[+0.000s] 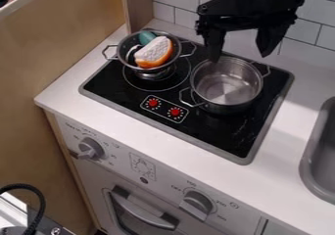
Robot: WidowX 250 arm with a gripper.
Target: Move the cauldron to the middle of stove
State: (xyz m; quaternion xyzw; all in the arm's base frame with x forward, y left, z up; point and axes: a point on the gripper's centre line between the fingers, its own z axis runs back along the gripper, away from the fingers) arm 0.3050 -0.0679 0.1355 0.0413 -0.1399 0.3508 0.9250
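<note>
- The end effector (239, 57) is hanging over the back part of the pot (227, 88), coming from the top edge of the view.
- It is wide: its two fingers stand well apart and point downward, with nothing between them. One finger appears by the left back rim of the pot; whether it touches, I cannot tell.
- The pot is silver, upright and without food inside. It sits on the right side of the black stove (226, 131), with one handle toward the front left and one toward the back right.
- The bowl (136, 65), with two handles, is on the left side of the stove, near the back corner.
- Inside the bowl lie an orange and white toy (154, 52) and a teal toy (146, 37).
- Two red knobs (154, 103) are near the front edge of the stove.
- The stove is set in the white table (281, 153), and the grey sink (307, 165) is at the right.
- White tiles (186, 3) cover the wall behind.
</note>
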